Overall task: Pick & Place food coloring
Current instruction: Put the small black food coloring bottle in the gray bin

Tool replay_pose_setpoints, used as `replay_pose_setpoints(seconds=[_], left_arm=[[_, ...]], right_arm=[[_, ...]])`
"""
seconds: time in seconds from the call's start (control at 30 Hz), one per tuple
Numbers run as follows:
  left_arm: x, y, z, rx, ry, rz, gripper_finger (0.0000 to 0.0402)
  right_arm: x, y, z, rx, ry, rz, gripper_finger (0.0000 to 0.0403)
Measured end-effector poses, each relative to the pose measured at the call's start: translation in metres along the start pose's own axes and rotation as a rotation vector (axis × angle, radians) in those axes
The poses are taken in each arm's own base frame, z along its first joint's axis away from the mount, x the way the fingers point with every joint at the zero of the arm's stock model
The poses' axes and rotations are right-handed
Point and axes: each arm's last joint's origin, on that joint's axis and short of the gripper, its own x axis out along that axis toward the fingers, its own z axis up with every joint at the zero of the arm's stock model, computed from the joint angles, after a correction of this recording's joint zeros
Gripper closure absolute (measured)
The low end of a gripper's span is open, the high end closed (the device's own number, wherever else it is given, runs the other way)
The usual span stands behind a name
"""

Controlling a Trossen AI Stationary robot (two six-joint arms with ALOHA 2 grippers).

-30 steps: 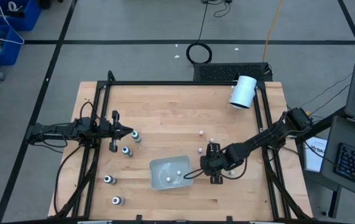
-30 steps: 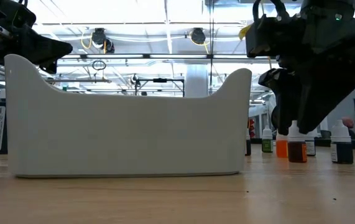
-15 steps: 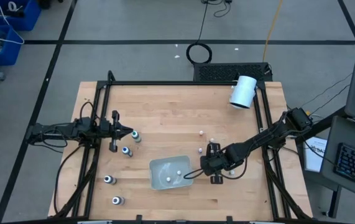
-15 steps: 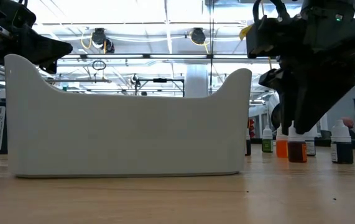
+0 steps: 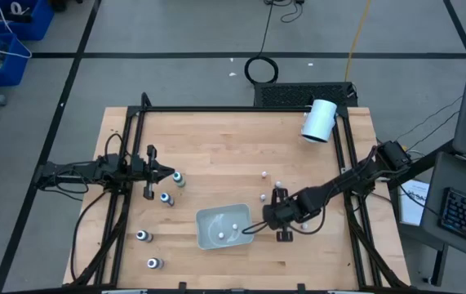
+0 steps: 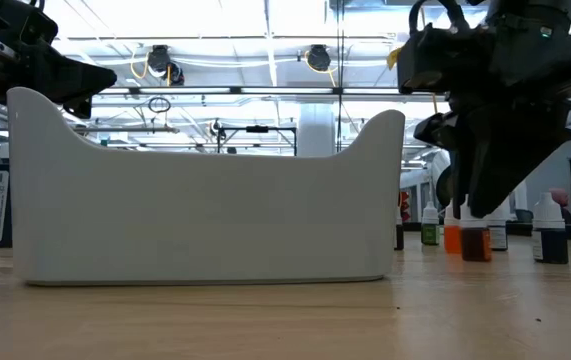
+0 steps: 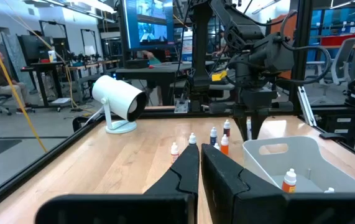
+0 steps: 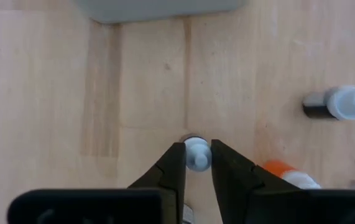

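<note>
My right gripper (image 8: 196, 148) hangs over the table just right of the grey-white tray (image 5: 202, 217), pointing steeply down, shut on a small dark-bodied food coloring bottle (image 6: 476, 244). An orange bottle (image 8: 287, 175) and a dark bottle (image 8: 339, 102) stand close by on their bases. Two small bottles (image 5: 234, 226) stand inside the tray. Several dark bottles with pale tops (image 5: 166, 198) stand at the table's left. My left gripper (image 7: 199, 167) is shut and level at the left edge, holding nothing. My right gripper pinches the bottle's white cap (image 8: 196, 154) between its two fingertips. The fingers come from above, slanting down. The bottle stands upright with its base on the table (image 6: 476, 259).
A big white cylinder (image 5: 320, 120) lies at the far right corner. A few tiny whitish bottles (image 5: 264, 173) stand on the wood beyond my right gripper. A black frame (image 5: 216, 109) runs round the table.
My right gripper has shut its fingers onto the cap of the dark bottle while staying in place. The bottle has stayed standing where it was.
</note>
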Motion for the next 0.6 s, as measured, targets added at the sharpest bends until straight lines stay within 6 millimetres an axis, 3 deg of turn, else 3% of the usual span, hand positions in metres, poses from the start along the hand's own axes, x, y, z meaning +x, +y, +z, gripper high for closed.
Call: replay_pose_setpoints(seconds=[0.17,0.37,0.6], left_arm=[[0.000,0.000,0.000,0.000,0.000,0.000,0.0376],[0.000,0.000,0.000,0.000,0.000,0.000,0.0376],[0.000,0.000,0.000,0.000,0.000,0.000,0.0376]], right_arm=[[-0.009,0.003,0.009,-0.052,0.013,0.012,0.0366],[-0.043,0.008,0.038,-0.140,-0.016,-0.057,0.0366],[-0.084,0.010,0.083,-0.301,-0.201,-0.066,0.0366]])
